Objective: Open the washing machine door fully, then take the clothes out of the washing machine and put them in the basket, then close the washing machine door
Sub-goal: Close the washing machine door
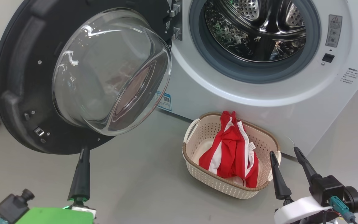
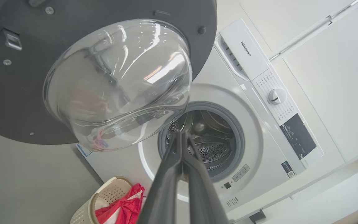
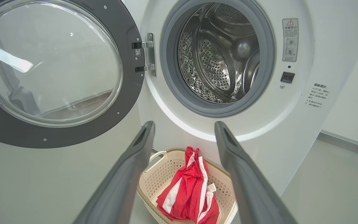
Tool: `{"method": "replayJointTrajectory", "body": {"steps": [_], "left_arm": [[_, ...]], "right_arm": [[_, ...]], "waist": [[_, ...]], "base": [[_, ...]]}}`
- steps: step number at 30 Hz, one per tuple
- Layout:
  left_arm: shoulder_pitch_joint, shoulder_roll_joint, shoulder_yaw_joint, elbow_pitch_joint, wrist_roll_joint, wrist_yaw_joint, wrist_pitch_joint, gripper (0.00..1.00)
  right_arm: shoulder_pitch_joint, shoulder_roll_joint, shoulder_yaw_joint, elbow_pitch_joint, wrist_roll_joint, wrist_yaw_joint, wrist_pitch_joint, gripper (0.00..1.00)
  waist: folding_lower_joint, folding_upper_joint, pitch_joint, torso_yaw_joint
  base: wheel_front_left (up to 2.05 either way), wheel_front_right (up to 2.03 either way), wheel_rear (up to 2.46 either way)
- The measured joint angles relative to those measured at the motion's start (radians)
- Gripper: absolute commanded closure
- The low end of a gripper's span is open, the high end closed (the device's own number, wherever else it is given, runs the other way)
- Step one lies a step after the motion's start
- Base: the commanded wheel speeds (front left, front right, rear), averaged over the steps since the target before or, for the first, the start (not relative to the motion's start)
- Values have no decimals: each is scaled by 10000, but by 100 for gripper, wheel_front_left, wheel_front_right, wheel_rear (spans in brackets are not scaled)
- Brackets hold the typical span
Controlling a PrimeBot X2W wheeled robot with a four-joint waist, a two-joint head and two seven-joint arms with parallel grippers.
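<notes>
Clothes (image 1: 228, 149) lie in basket (image 1: 216, 185) on grey floor (image 1: 135, 186); left fingers (image 1: 80, 174) pressed together, right fingers (image 1: 278, 177) wide.

Head view looks down close on the washing machine (image 1: 204, 99). Left wrist view looks up from low, and right wrist view faces it level. All share the basket (image 1: 216, 183), at 5 o'clock in the head view.

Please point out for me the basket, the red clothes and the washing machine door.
basket (image 1: 216, 184), head view: on its perforated front wall.
red clothes (image 1: 231, 148), head view: on the red fabric, mid-heap.
washing machine door (image 1: 14, 77), head view: on the black ring, left of the glass.
</notes>
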Motion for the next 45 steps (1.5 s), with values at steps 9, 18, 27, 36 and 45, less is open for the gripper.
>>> {"method": "replayJointTrajectory", "body": {"steps": [9,18,27,36,45], "left_arm": [[-715,-8,1741,-763,-2732,-163,460,100],[-1392,1034,3687,-295,-3455,-81,719,100],[-2137,2205,5216,1638,-4458,667,1246,100],[-3324,3214,5030,2984,-5047,1361,2443,100],[-4637,3708,4696,3898,-5373,1628,3110,100]], "right_arm": [[-33,-92,-8,-184,-23,0,115,0],[-149,-265,-52,-343,-44,0,205,0],[-252,-453,-130,-516,-140,2,395,0],[-500,-706,-123,-771,-299,21,591,0],[-824,-934,-63,-1020,-408,107,876,0]], "waist": [[0,0,330,-44],[0,0,657,-99],[0,0,982,-112],[0,0,1370,-196],[0,0,1842,-346]], "base": [[0,0,0],[0,0,0],[0,0,0],[0,0,0],[0,0,0]]}}
